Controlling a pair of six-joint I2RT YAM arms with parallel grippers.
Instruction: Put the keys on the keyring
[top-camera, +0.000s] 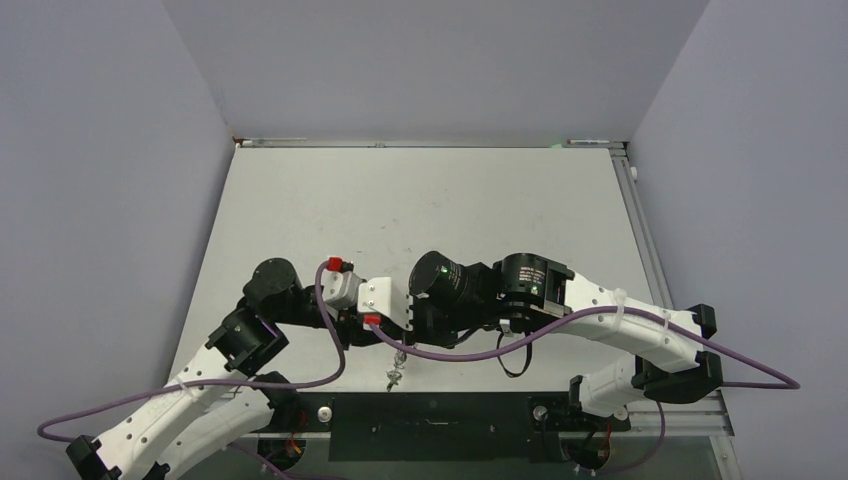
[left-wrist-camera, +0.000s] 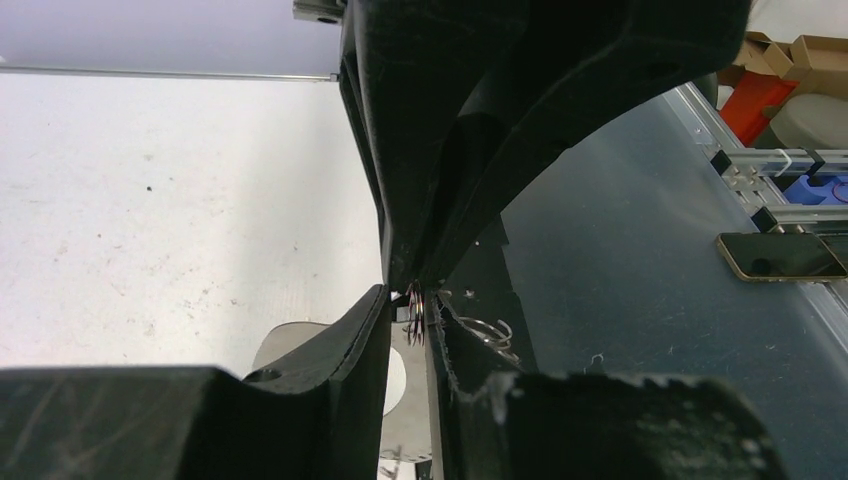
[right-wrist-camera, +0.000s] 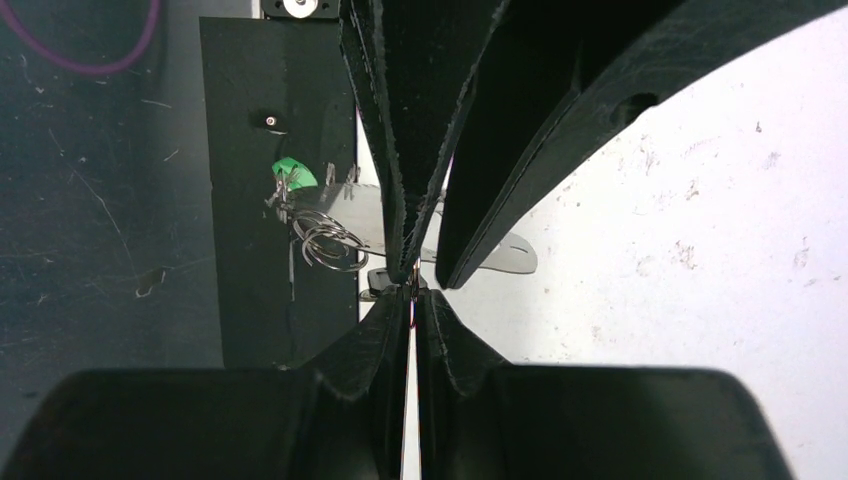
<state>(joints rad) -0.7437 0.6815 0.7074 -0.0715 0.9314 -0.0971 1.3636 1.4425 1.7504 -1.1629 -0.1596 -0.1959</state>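
- Left gripper clamps the keyring — its green piece dangles at the table's near edge.
- Right gripper is pinched shut, tip to tip; its load is hidden.
- Keep the 2 aligned, feeding slowly.

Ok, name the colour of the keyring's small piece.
The piece is green; right wrist view.

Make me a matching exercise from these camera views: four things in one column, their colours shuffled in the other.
Things:
1. robot cable
2. keyring's small piece
3. connector cap on the left arm
4. keyring's strap

Colours:
A. green
B. pale grey-white
C. purple
D. red

Pairs: 1-C, 2-A, 3-D, 4-B
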